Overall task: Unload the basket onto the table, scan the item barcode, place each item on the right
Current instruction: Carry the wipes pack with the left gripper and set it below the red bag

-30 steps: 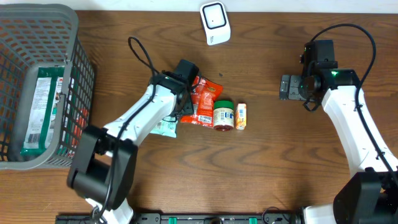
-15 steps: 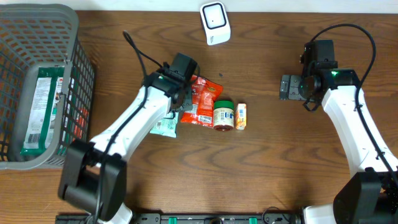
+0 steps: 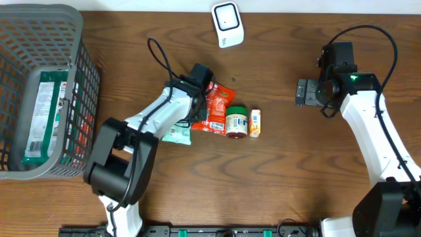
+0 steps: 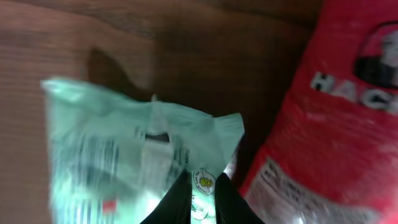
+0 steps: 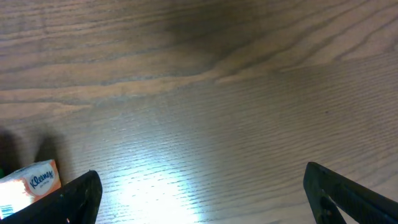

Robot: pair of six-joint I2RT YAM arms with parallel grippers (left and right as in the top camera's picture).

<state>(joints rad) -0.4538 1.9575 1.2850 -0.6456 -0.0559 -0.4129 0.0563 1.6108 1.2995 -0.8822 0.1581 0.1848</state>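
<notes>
A dark wooden bench (image 3: 283,178). Far left of the left jaws stands a grey plastic mesh basket (image 3: 39,10). The left jaws pinch a pale green plastic packet (image 4: 124,155); a red plastic snack pouch (image 4: 311,143) lies just right. The right jaws gape wide, empty, well apart.

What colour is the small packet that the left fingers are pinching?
Pale mint green; the packet shows best in the left wrist view.

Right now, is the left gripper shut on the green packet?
Shut. In the wrist view the left gripper pinches an edge of the green packet.
</notes>
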